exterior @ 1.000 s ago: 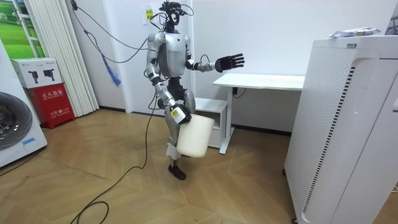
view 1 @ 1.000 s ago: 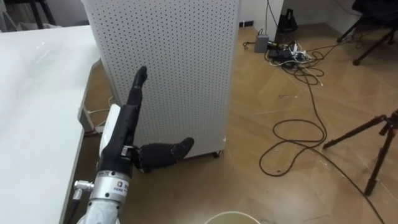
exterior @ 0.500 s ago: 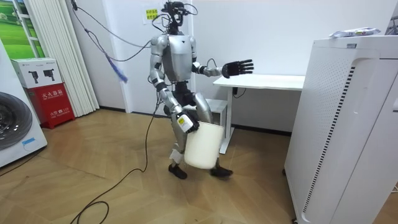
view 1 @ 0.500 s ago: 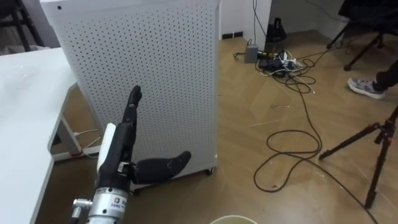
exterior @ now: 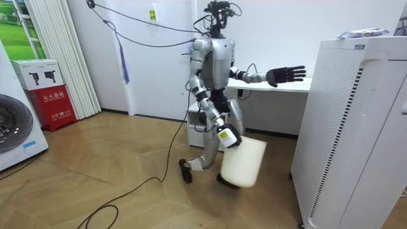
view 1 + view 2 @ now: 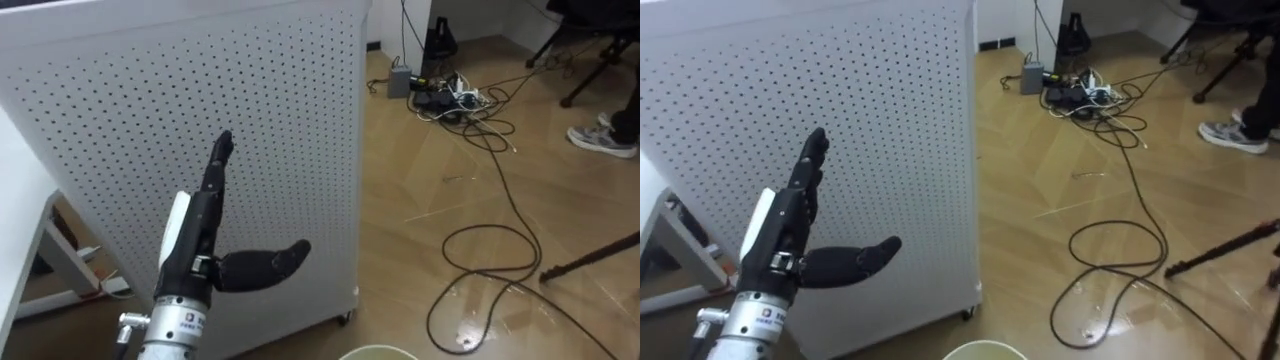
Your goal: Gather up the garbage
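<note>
White and perforated, a tall metal cabinet (image 6: 150,90) is standing right before the robot, its top cut off in the eye views. In the room view a crumpled silvery wrapper (image 5: 361,33) is lying on that top, too small to make out further. The left hand (image 6: 195,232) is hovering near the cabinet's face, fingers straight, thumb spread, holding nothing. The right hand (image 5: 226,137) is hanging low at a cream plastic bucket (image 5: 243,162); its grasp is hidden, and the bucket's rim is barely peeking over the eye views' lower edge.

White hole-dotted cabinet (image 6: 200,100), black left hand (image 6: 203,240), cream bucket (image 5: 243,162), brown wood-grain floor (image 6: 560,190).
</note>
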Motion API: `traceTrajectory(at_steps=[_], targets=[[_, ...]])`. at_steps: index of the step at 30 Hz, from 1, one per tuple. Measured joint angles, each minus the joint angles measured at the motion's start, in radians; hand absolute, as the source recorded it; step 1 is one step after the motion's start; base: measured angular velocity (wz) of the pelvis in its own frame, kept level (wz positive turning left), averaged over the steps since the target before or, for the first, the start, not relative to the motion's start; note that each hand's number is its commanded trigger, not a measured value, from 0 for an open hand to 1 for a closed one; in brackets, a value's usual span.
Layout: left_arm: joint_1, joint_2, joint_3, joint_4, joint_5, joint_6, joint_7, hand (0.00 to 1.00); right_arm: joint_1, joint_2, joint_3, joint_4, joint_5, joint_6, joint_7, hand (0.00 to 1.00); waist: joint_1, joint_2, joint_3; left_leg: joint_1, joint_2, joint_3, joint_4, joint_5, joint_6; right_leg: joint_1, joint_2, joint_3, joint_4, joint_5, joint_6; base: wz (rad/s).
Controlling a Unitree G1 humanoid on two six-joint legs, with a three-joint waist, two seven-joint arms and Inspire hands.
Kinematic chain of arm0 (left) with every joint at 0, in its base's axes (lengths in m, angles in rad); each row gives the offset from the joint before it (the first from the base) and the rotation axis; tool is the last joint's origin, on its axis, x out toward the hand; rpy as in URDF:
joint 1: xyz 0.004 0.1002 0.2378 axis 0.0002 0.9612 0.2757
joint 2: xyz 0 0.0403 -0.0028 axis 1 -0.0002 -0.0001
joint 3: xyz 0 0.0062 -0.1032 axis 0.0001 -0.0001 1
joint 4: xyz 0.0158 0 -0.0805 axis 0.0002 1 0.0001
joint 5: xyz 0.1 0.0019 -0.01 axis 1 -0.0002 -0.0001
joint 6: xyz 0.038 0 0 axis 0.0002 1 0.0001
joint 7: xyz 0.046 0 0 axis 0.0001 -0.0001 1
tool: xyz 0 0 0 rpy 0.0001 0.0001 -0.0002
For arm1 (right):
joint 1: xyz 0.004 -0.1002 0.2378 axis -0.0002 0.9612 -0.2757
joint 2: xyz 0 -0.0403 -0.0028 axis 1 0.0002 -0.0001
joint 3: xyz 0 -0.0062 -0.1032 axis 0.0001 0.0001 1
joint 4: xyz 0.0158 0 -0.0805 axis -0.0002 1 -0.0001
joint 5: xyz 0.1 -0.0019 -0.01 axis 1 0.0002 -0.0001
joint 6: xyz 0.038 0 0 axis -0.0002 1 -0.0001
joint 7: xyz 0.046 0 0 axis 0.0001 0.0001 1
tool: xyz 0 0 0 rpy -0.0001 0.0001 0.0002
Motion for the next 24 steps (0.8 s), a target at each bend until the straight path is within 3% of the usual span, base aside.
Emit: traceTrajectory(at_steps=[2,3,5,7,9,10,11,15,17,24], targets=[[-0.016,0.002,-0.002,0.0,-0.009,-0.001,0.023,0.0,-0.004,-0.005,-0.001,-0.025,0.004,-0.004,-0.001,1.0,-0.003,0.02,0.0077,0.058,0.003,-0.029,-0.045,-0.008,-0.002,-0.1,0.01,-0.014,0.05,-0.079,-0.015,0.02],[-0.02,0.003,-0.002,0.0,-0.009,-0.001,0.023,0.0,-0.005,-0.006,-0.001,-0.03,0.005,-0.006,-0.001,1.0,-0.009,0.025,0.0081,0.07,0.004,-0.038,-0.056,-0.009,-0.002,-0.131,0.02,-0.013,0.041,-0.098,-0.018,0.21],[-0.027,0.0,-0.004,0.001,-0.009,-0.003,0.025,0.0,-0.002,-0.005,0.0,-0.03,0.005,-0.009,0.002,1.0,-0.037,0.036,0.0086,0.127,0.006,-0.071,-0.109,-0.009,-0.004,-0.202,0.057,-0.009,-0.091,-0.136,-0.028,0.38],[-0.027,-0.002,-0.005,0.006,-0.009,-0.003,0.026,0.0,0.0,-0.005,0.0,-0.03,0.005,-0.009,0.001,1.0,-0.056,0.041,0.0108,0.172,0.006,-0.101,-0.14,-0.013,-0.012,-0.211,0.077,-0.005,-0.256,-0.135,-0.028,0.42],[-0.022,-0.003,-0.009,0.007,-0.007,-0.011,0.028,0.0,0.003,-0.006,0.0,-0.03,0.005,-0.012,-0.003,1.0,-0.079,0.044,0.0102,0.203,0.004,-0.144,-0.163,-0.016,-0.018,-0.194,0.102,0.025,-0.455,-0.112,-0.029,0.54],[-0.003,-0.002,-0.034,0.005,-0.004,-0.04,0.029,0.0,0.008,-0.009,-0.004,-0.03,0.006,-0.013,-0.009,1.0,-0.08,0.041,0.0101,0.219,0.0,-0.165,-0.174,-0.02,-0.025,-0.182,0.116,0.048,-0.569,-0.035,-0.021,0.65],[0.008,-0.006,-0.059,0.003,0.008,-0.054,0.03,0.0,0.013,-0.014,-0.004,-0.022,0.005,-0.01,-0.013,1.0,-0.079,0.047,0.0063,0.231,0.003,-0.201,-0.175,-0.022,-0.034,-0.153,0.129,0.05,-0.595,-0.011,-0.025,0.63],[0.02,0.005,-0.073,-0.029,0.037,-0.052,0.032,0.0,-0.008,-0.015,-0.005,-0.024,0.003,-0.01,-0.029,1.0,-0.056,0.044,0.0067,0.253,0.03,-0.198,-0.219,-0.013,-0.055,-0.103,0.158,0.039,-0.663,-0.004,-0.035,0.4],[0.02,0.008,-0.045,-0.044,0.074,-0.027,0.05,0.0,-0.009,-0.015,-0.008,-0.039,0.003,-0.01,-0.029,1.0,-0.03,0.045,0.0064,0.275,0.047,-0.19,-0.242,-0.009,-0.062,-0.075,0.178,0.037,-0.701,0.011,-0.042,-0.04],[0.022,0.016,0.019,-0.095,0.13,-0.02,0.095,0.0,-0.013,-0.011,-0.008,-0.046,0.001,-0.02,0.003,1.0,-0.025,0.045,0.0048,0.31,0.07,-0.191,-0.289,-0.004,-0.075,-0.022,0.207,0.03,-0.772,0.04,-0.054,-0.03]])
